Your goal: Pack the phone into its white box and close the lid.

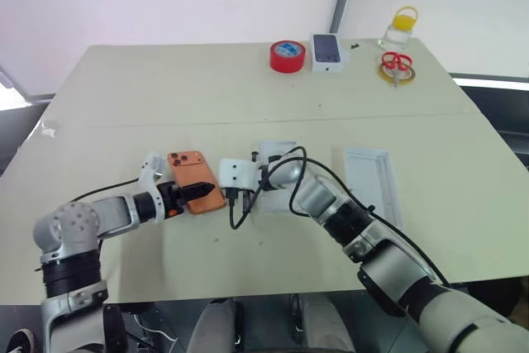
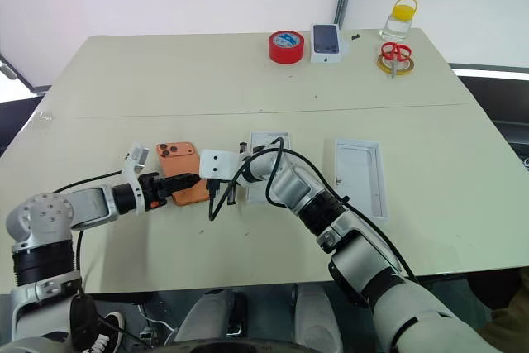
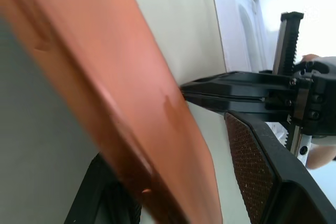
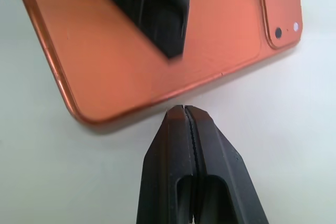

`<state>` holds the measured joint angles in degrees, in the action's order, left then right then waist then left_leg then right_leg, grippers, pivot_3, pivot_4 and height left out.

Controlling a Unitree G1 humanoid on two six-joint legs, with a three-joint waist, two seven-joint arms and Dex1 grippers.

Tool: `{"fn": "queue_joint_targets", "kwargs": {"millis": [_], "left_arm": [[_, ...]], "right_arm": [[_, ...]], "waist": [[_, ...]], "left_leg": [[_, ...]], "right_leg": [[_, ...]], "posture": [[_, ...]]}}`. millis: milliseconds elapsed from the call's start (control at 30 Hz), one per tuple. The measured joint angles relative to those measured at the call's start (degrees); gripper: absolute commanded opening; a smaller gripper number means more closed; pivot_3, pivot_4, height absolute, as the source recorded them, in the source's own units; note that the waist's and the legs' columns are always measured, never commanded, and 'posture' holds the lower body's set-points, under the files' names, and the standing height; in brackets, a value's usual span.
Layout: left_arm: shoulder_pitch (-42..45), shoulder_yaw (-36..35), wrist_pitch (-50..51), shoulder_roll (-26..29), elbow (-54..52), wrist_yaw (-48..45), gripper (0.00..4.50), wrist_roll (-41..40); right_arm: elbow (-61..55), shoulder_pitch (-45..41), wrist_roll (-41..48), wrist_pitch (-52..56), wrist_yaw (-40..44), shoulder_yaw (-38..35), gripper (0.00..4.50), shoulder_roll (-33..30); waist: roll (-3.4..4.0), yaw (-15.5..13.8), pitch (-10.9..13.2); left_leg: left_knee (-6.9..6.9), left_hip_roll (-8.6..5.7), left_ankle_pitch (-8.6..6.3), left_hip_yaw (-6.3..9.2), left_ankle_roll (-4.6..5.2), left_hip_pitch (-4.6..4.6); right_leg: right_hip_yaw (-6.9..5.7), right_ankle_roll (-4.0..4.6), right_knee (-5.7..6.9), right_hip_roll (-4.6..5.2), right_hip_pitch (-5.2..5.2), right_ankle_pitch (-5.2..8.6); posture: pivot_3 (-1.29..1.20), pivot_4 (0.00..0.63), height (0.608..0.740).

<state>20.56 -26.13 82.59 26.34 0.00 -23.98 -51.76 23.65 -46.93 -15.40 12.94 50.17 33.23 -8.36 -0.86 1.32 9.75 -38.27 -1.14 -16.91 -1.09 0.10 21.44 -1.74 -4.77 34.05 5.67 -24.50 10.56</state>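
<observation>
On a pale table (image 1: 248,88), the phone (image 2: 183,173) lies between the open fingers of the left gripper (image 2: 180,183), beside the white box (image 2: 266,169).

A slip is judged the main risk: the phone is not yet held, and the right gripper (image 4: 185,114), pressed together just short of the phone, could nudge it aside. The right arm and its cable lie over the box, blocking it. To the right of the box lies the lid (image 2: 360,175); far behind it, red tape (image 1: 287,56).
</observation>
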Motion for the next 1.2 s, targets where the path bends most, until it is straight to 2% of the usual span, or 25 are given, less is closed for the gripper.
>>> {"fn": "queue_joint_targets", "kwargs": {"millis": [200, 300, 400, 733, 867, 967, 1033, 1200], "left_arm": [[-0.68, -1.19, -2.3, -1.95, 1.16, -0.64, 2.41, -0.25], [-0.74, -2.25, -3.04, -4.4, 1.86, 0.07, 1.56, -0.58], [-0.63, -3.76, -2.45, -6.68, 3.44, 0.54, 0.11, -2.43], [0.56, -7.07, 0.08, -6.6, 6.82, 2.73, 0.05, -5.88], [0.54, -7.61, 1.51, -6.05, 7.11, 2.84, 0.05, -7.05], [-0.54, -6.93, 1.6, -5.73, 5.72, 1.55, 0.0, -7.7], [-1.7, -5.77, 0.93, -5.22, 4.2, 0.29, 0.0, -7.7], [-1.77, -3.15, -2.0, -3.88, 3.85, -1.84, 0.0, -7.4]], "right_arm": [[0.0, 0.07, 0.0, -0.17, -0.24, -0.05, 0.02, -0.18], [-0.69, 0.47, -0.05, -0.12, -0.27, -0.09, 0.0, -0.43], [-1.39, 0.8, -0.1, 0.13, -0.22, -0.09, 0.0, -0.76], [-2.64, 1.53, 0.67, 0.53, -0.2, -0.69, 0.0, -1.29], [-5.85, 2.96, 7.76, 0.96, 0.09, -7.59, 0.0, 0.25], [-13.79, 4.31, 19.89, 4.87, 6.98, -15.5, 1.33, -1.23], [-17.95, 6.28, 21.99, 5.04, 10.5, -16.15, 2.36, -5.78], [-23.32, 16.46, 22.21, 2.92, 17.26, -14.81, 2.36, -17.62]], "waist": [[0.0, -0.32, 0.0], [-0.03, -0.49, -0.01], [-0.09, -0.44, 0.01], [-0.1, -0.16, 0.01], [-0.11, -0.03, 0.04], [-0.15, -0.24, 0.08], [-0.17, -0.62, 0.07], [-0.3, -0.55, 0.27]], "left_leg": [[0.1, 0.05, 0.08, 0.03, -0.14, -0.01], [0.09, 0.04, 0.08, 0.04, -0.13, -0.01], [0.1, 0.04, 0.08, 0.05, -0.13, 0.02], [0.13, 0.07, 0.08, 0.06, -0.13, -0.01], [0.14, 0.08, 0.08, 0.05, -0.13, 0.02], [0.16, 0.1, 0.06, 0.06, -0.1, 0.07], [0.16, 0.06, 0.02, 0.06, -0.05, 0.08], [0.16, 0.04, 0.0, -0.02, -0.01, 0.17]], "right_leg": [[-0.02, 0.09, 0.03, -0.04, -0.04, 0.04], [-0.02, 0.1, 0.02, -0.02, -0.02, 0.05], [-0.02, 0.05, 0.02, -0.02, -0.04, 0.02], [-0.03, 0.05, 0.02, -0.06, -0.06, 0.03], [-0.02, -0.03, 0.02, -0.06, -0.1, -0.02], [-0.04, -0.03, -0.04, -0.06, -0.11, -0.02], [-0.06, 0.04, -0.12, -0.02, -0.06, 0.02], [-0.06, 0.14, -0.2, 0.04, -0.14, 0.09]], "posture": [[0.0, 0.15, 0.74], [0.0, 0.15, 0.74], [0.0, 0.15, 0.74], [0.0, 0.15, 0.74], [0.0, 0.15, 0.74], [0.0, 0.15, 0.74], [0.0, 0.15, 0.74], [0.0, 0.15, 0.74]]}}
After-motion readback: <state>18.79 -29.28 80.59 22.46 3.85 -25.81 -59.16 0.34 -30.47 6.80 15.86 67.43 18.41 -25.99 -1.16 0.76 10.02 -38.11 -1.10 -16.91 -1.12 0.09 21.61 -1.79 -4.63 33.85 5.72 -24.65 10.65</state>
